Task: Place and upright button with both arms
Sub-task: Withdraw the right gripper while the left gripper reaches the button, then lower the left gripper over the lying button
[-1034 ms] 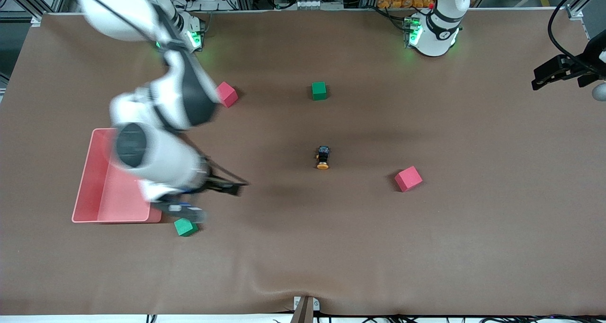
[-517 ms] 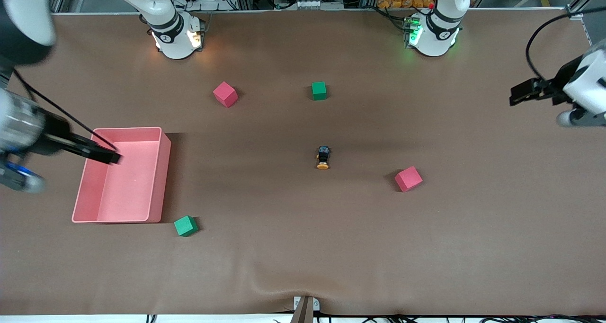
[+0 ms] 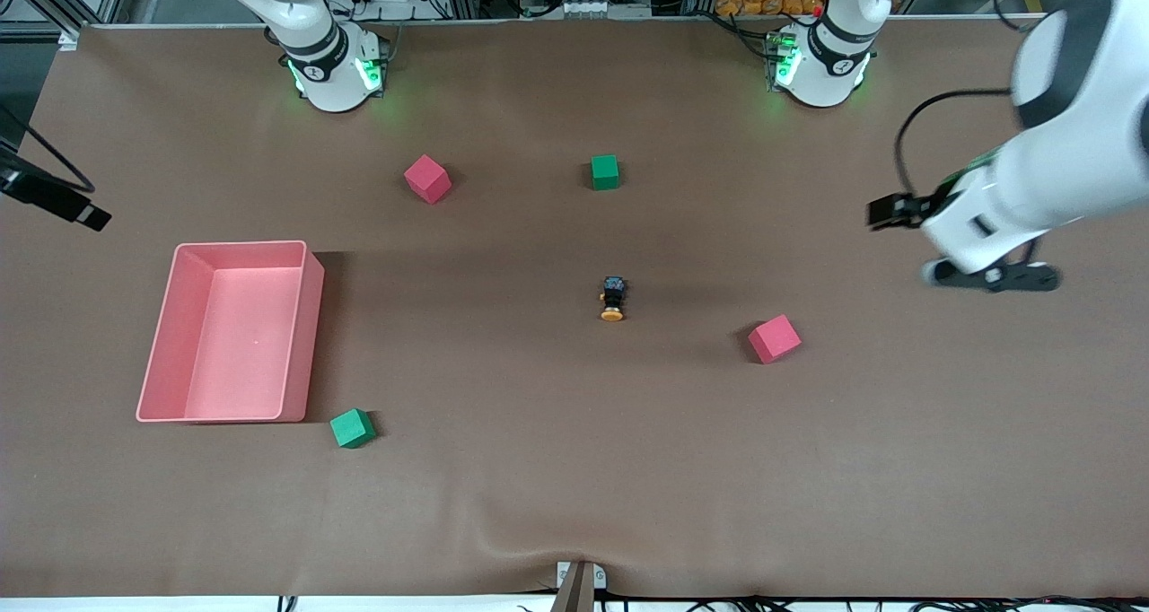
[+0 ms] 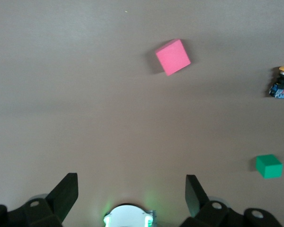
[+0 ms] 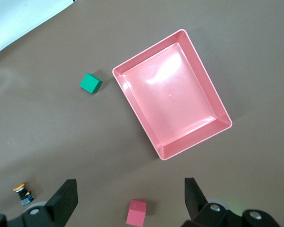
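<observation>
Right now you have the tiny push-button with the round orange cap and black blocky body (image 3: 613, 299) lying on its side near the middle of the brown counter (image 3: 574, 486), cap pointing toward the front camera. Nothing touches it.

Taking the front view as a clock face centred on that button:
- the green foam cube (image 3: 605, 171) sits at 12 o'clock, well apart;
- one red foam cube (image 3: 774, 338) lies between 3 and 4 o'clock, near;
- the other red foam cube (image 3: 427, 179) is at 10 o'clock;
- the pink plastic tray (image 3: 308, 343) lies at 9 o'clock, with a second green foam cube (image 3: 352, 428) at 8 o'clock, just beside the tray's corner.

Your left end effector (image 3: 992, 277) hangs over bare counter at 3 o'clock, toward the left arm's end, with its fingers (image 4: 66, 194) spread wide and holding nothing.

Your right end effector (image 5: 130, 191) is up over the right arm's end of the counter, looking down on the tray. Its fingers (image 5: 195, 194) are also spread wide and hold nothing.
</observation>
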`<state>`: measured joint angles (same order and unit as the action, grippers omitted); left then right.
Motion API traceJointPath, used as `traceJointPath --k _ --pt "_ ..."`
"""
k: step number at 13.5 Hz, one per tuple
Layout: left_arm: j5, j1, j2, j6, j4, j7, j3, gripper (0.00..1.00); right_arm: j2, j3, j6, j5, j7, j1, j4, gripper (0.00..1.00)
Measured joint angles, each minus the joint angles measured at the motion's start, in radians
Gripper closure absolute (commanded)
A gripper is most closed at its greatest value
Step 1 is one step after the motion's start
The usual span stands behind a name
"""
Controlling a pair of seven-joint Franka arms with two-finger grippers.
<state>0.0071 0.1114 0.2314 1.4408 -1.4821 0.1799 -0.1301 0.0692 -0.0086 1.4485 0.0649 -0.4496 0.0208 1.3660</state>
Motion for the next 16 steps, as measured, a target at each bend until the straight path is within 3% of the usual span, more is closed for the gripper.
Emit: traceJointPath --k 2,4,7,11,16 --pt "0.000 0.046 0.050 0.035 0.000 0.066 -0.001 0.00 -0.063 -0.002 0.080 -0.011 0.029 0.000 0.135 0.00" --pt "-0.001 0.095 0.096 0.057 0.000 0.140 -0.002 0.00 -0.102 -0.021 0.113 -0.013 0.086 0.000 0.205 0.00" --pt "-0.027 0.186 0.179 0.083 0.000 0.303 -0.004 0.00 -0.117 -0.035 0.123 -0.014 0.173 -0.002 0.212 0.00" --pt "-0.069 0.269 0.304 0.221 0.001 0.490 -0.005 0.00 -0.117 -0.035 0.111 -0.046 0.338 -0.006 0.206 0.00" --pt "-0.070 0.329 0.380 0.342 0.004 0.616 -0.006 0.00 -0.117 -0.034 0.081 -0.048 0.389 -0.007 0.189 0.00"
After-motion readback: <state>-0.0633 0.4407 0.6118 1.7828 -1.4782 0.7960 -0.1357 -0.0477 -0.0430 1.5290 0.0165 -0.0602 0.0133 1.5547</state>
